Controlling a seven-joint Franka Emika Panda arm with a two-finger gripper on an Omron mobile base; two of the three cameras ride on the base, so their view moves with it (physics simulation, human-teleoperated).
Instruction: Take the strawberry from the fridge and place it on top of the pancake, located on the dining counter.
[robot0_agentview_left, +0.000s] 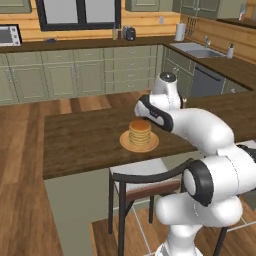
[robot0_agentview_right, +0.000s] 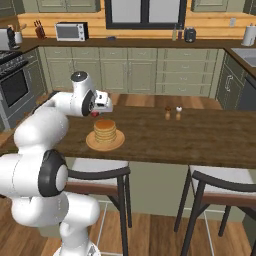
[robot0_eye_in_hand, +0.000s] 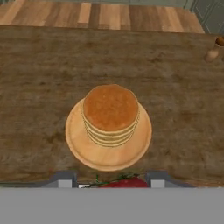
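Green cabinets and a dark window fill the back of the kitchen; nearer, the dining counter (robot0_agentview_left: 80, 145) runs across mid-frame in both base views, with stools (robot0_agentview_right: 100, 175) tucked under its edge. At centre on the wood sits a round plate (robot0_eye_in_hand: 83, 151) carrying the pancake (robot0_eye_in_hand: 110, 109) stack, its top bare.

The fetching part looks done: the strawberry (robot0_eye_in_hand: 127, 183) is out of the fridge and at the counter, showing as a red patch with green leaves at the bottom centre of the hand view, between the two finger tips. The gripper (robot0_eye_in_hand: 109, 180) is clamped on it, jaws partly closed around the fruit. In the right base view a red speck shows under the hand, left of the stack and above the plate's left rim.

What remains, by my judgement, is the placing. The berry hangs above the counter beside the stack, toward the near rim of the plate, not yet over the pancake's middle. The hand needs to come over the stack's centre, lower, and let go.

Two small shakers (robot0_agentview_right: 172, 113) stand close together to the right.
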